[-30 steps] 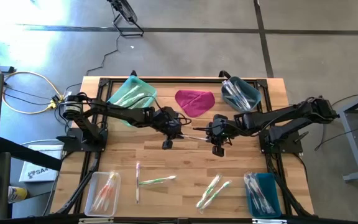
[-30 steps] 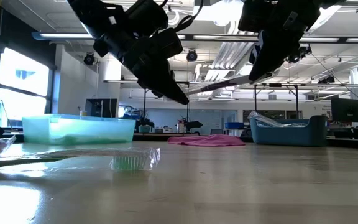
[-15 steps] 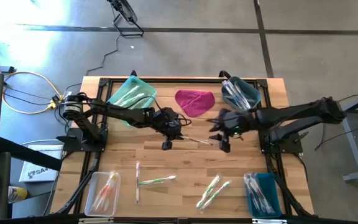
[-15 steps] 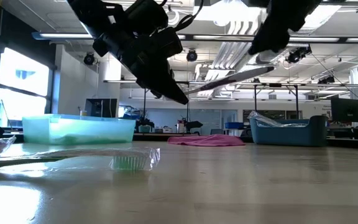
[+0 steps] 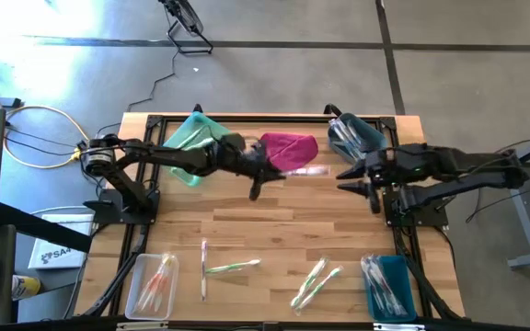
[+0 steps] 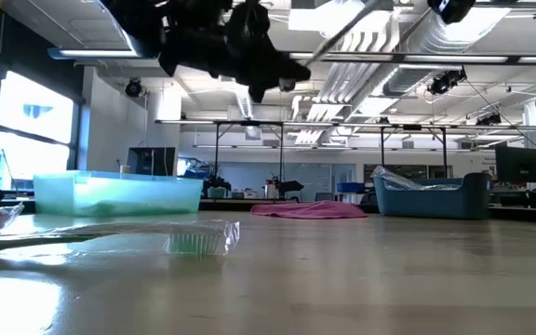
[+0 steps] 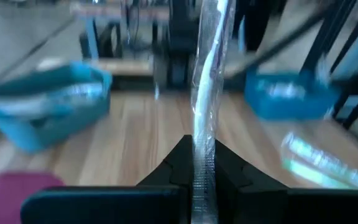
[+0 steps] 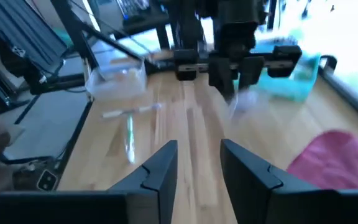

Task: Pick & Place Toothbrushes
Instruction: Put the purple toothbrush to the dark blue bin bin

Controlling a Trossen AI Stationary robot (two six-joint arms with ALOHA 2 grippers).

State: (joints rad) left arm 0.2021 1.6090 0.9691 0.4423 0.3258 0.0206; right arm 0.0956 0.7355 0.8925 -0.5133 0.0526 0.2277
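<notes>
The left claw [image 5: 267, 171] grips a wrapped toothbrush [image 5: 304, 171] above the pink cloth [image 5: 293, 147]. The right claw [image 5: 355, 177], fingers spread and empty, hangs beside the blue bin [image 5: 352, 134].

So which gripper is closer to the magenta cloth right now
The left. The left gripper hangs right at the magenta cloth, shut on a wrapped toothbrush that reaches over it. The right gripper, open and empty, is off by the blue bin.

left tool [image 5: 263, 171] clamped, raised, right tool [image 5: 362, 180] parted, raised
</notes>
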